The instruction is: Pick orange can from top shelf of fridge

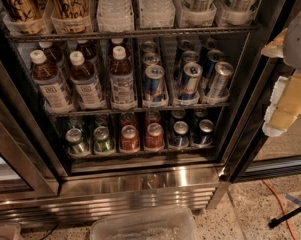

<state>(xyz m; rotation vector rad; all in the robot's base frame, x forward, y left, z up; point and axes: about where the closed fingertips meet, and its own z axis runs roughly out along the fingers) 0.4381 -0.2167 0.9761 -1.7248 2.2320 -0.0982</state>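
**Gripper outside the fridge, orange can at the far end of the shelf**

Camera view: the gripper [285, 104] hangs at the right edge of the frame, outside the fridge [140, 181] and right of its black door post [257, 79]. I cannot tell whether it is open or closed; nothing shows in its hold. The orange can [70, 5] stands upright in a clear tray at the left end of the top shelf [140, 34], with a second can like it [17, 4] just beside it, nearer the left corner. Water bottles [115, 4] stand between these cans and the gripper, and the cans' tops are cut off by the frame.

Judging from this, the reach is the risk. The arm must cross nearly the whole shelf, so a shallow approach could clip the door post or sweep the water bottles. The two orange cans seem to stand very close together, though the view is dim there, so a wide approach could knock the neighbour over. The tray lip probably calls for a lift before pulling out, or the can may catch and tip.
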